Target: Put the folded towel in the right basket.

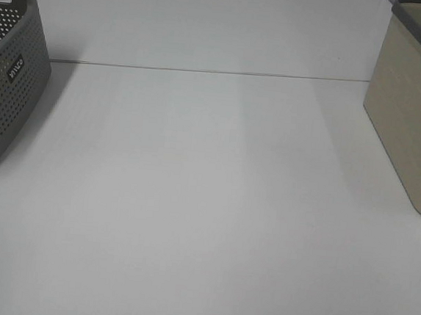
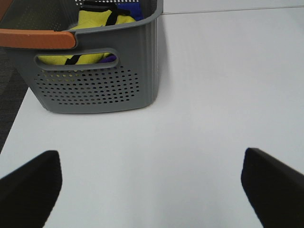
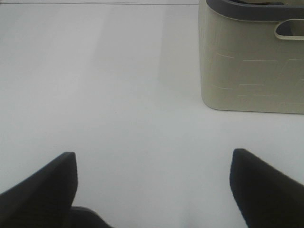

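The right basket is beige with a dark grey rim, at the table's right edge; it also shows in the right wrist view. No folded towel lies on the table. The grey perforated left basket holds yellow and blue cloth, seen in the left wrist view. My left gripper is open and empty above the bare table, short of the grey basket. My right gripper is open and empty above the table, short of the beige basket. Neither gripper shows in the exterior high view.
A white table runs between the two baskets, with a seam line across its far part. An orange-brown bar lies across the grey basket's rim. The table's dark left edge shows beside the grey basket.
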`<state>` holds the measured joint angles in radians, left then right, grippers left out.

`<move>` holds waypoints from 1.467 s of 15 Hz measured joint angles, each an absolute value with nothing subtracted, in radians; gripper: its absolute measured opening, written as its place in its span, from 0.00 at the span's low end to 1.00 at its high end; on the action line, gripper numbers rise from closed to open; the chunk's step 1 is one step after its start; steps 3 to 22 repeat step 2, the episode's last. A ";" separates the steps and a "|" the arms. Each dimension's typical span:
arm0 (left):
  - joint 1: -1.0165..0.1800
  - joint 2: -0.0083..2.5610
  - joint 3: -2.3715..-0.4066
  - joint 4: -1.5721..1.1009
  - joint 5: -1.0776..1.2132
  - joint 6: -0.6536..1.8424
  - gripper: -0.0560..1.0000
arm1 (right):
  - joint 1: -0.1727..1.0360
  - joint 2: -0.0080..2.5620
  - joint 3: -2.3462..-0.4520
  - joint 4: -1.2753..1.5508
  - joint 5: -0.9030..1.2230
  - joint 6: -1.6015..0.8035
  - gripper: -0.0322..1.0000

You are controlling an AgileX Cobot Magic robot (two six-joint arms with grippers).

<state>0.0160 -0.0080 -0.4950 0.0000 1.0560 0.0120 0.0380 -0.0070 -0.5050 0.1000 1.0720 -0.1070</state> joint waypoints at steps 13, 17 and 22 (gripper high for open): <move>0.016 -0.008 -0.495 0.000 1.056 0.012 0.98 | 0.038 -0.007 -0.505 0.100 1.072 -0.107 0.83; 0.016 -0.008 -0.495 0.000 1.056 0.012 0.98 | 0.038 -0.007 -0.505 0.100 1.072 -0.107 0.83; 0.016 -0.008 -0.495 0.000 1.056 0.012 0.98 | 0.038 -0.007 -0.505 0.100 1.072 -0.107 0.83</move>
